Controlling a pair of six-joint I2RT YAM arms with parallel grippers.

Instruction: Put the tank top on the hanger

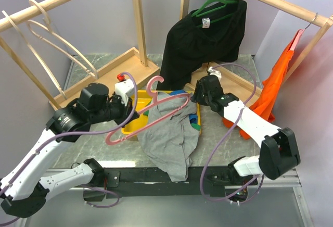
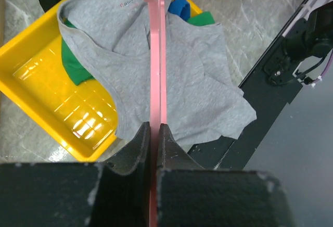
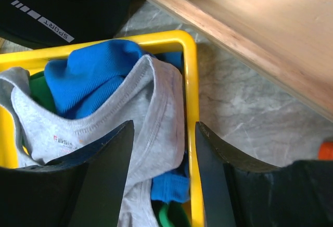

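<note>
- Left gripper pinches the pink hanger between pressed-together fingers.
- Right gripper, jaws spread, hovers over the grey tank top.
- That top spills from the yellow bin onto the table, lying over a blue garment and a green garment.

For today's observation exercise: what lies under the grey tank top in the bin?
A blue garment and a green garment show beneath the tank top; anything deeper in the yellow bin is covered.

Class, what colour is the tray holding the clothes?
Yellow; the tray shows best in the left wrist view.
</note>
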